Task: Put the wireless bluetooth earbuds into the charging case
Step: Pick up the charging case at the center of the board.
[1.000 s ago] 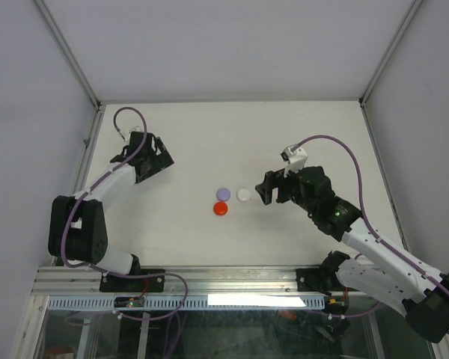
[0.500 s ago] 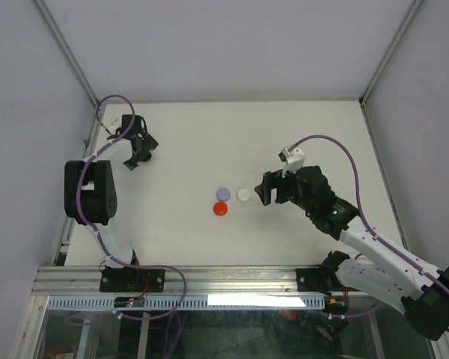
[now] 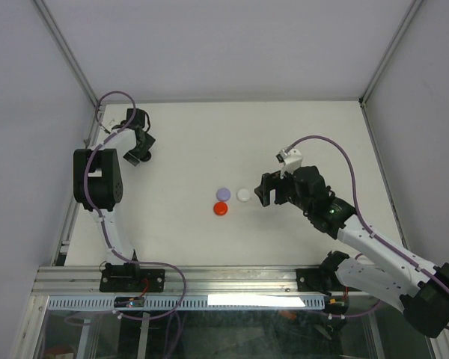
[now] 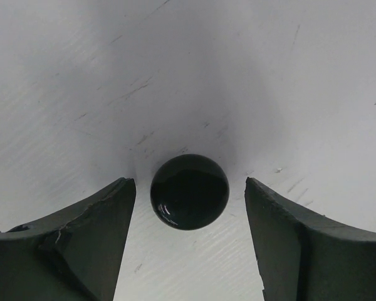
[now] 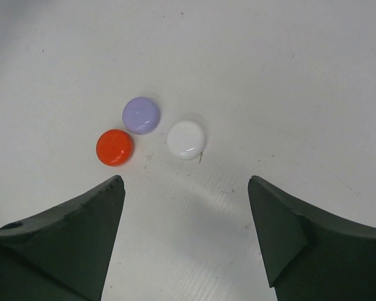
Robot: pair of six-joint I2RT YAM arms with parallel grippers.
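I see no earbuds or charging case that I can recognise as such. A glossy black round piece [image 4: 189,191] lies on the white table between the fingers of my left gripper [image 4: 188,183], with a gap on each side; the jaws are open. In the top view the left gripper [image 3: 140,146] is at the far left of the table. My right gripper [image 5: 185,180] is open and empty, just short of a white disc [image 5: 187,139], a purple disc [image 5: 141,115] and an orange disc [image 5: 114,147]. The right gripper [image 3: 263,191] sits right of those discs near the table's middle.
The three discs, purple [image 3: 223,194], white [image 3: 244,194] and orange [image 3: 221,209], cluster mid-table. A metal frame post [image 3: 82,71] and the table's left edge run close by the left gripper. White walls enclose the table [image 3: 232,134].
The left arm has folded back toward the far left corner, and its jaws have narrowed around the black piece. The right arm has barely shifted.
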